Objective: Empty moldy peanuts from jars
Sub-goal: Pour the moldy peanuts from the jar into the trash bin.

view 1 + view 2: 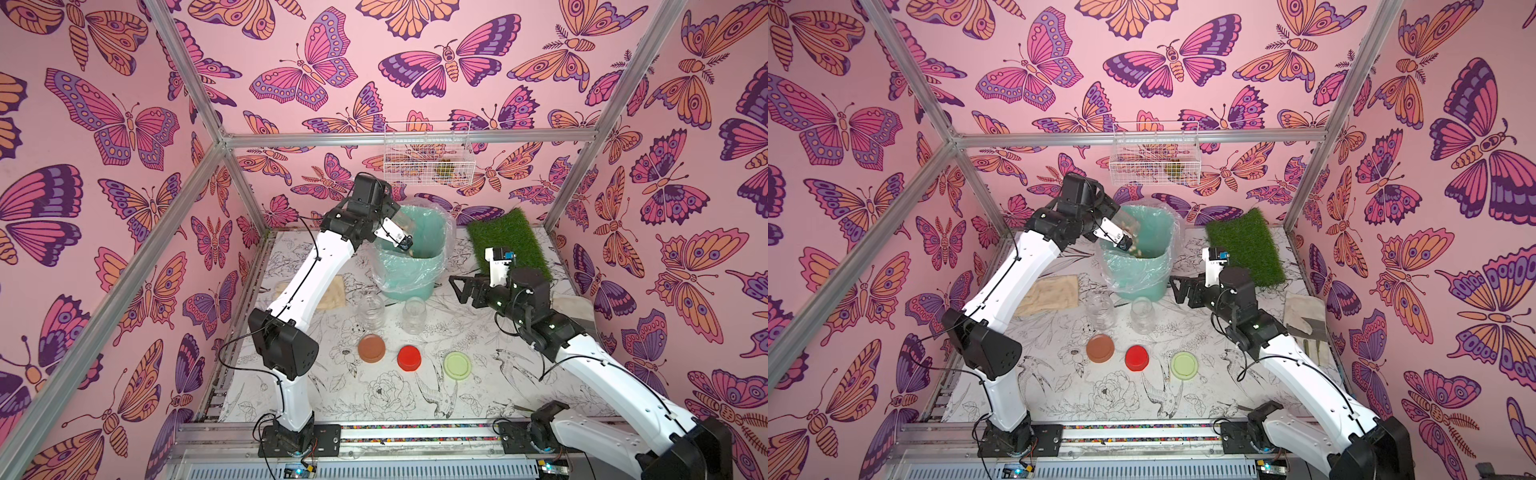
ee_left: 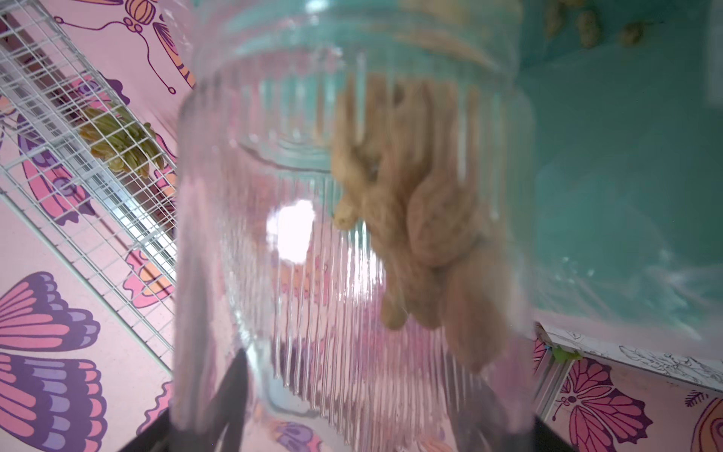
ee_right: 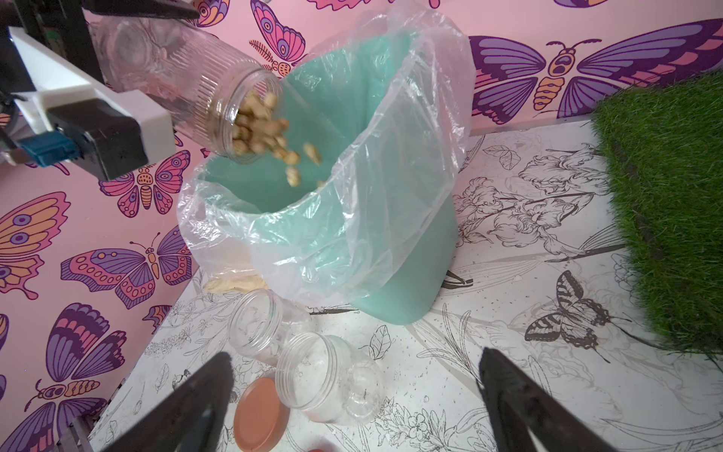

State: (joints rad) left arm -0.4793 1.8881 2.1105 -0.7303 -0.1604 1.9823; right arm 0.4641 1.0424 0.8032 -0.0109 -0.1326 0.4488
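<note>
One mint-green bin [image 3: 409,289] with a loose clear plastic liner [image 3: 422,129] stands at the far middle of the table, the biggest thing in play. Over its left rim the left gripper [image 1: 395,222] is clenched on the base end of a tilted jar [image 3: 187,82], whose mouth points down into the bin. The right gripper [image 1: 457,289] hangs just right of the bin, fingers spread wide and nothing between them. Near the bin's foot two empty jars [image 1: 371,309] stand side by side, mouths up. Nearer yet, three lids lie in a row, apart from one another: from left to right the brown lid [image 1: 371,348], the red lid [image 1: 409,357] and the pale green lid [image 1: 457,365]. Smallest are the moldy peanuts [image 3: 258,129]: a clump crowds the tilted jar's mouth, several hang in mid-air just below it over the bin's opening, and a few show inside the bin in the left wrist view. I judge this to be the pour of the last full jar, well along but not finished. The next move calls for holding or steepening the tilt over the opening until the ribbed walls show clear, then setting the jar down by the other two. The nuts look pale beige and lumpy, bunched along one side of the jar; any mold is too small and blurred to tell.
</note>
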